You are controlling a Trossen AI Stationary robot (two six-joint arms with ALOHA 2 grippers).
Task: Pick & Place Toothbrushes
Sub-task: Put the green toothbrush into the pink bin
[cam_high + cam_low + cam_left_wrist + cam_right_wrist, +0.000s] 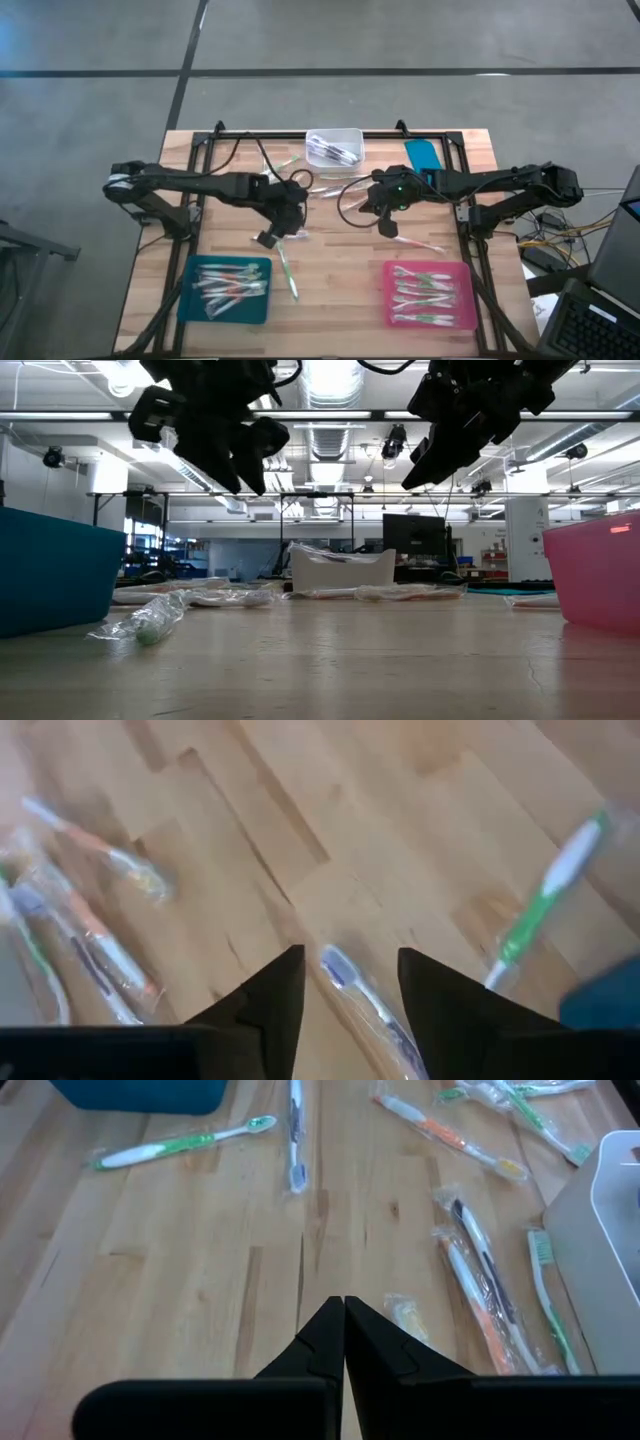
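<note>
Wrapped toothbrushes lie scattered on the wooden table: a blue-headed one point(345, 975), a green one point(545, 900) and an orange one point(100, 845). More of them lie in the teal tray point(186, 300) and the pink tray point(470, 300). My left gripper point(350, 955) hangs open above the blue-headed toothbrush, which lies flat on the table and shows between the two fingers; the gripper is just beyond the teal tray point(275, 235). My right gripper point(343, 1302) is shut and empty, held above the table's middle point(388, 225), with several toothbrushes point(480, 1270) ahead of it.
A white bin point(334, 148) holding toothbrushes stands at the far middle, and a flat teal object point(422, 155) lies to its right. A black frame point(300, 133) runs around the table's far part. One toothbrush point(415, 243) lies beyond the pink tray.
</note>
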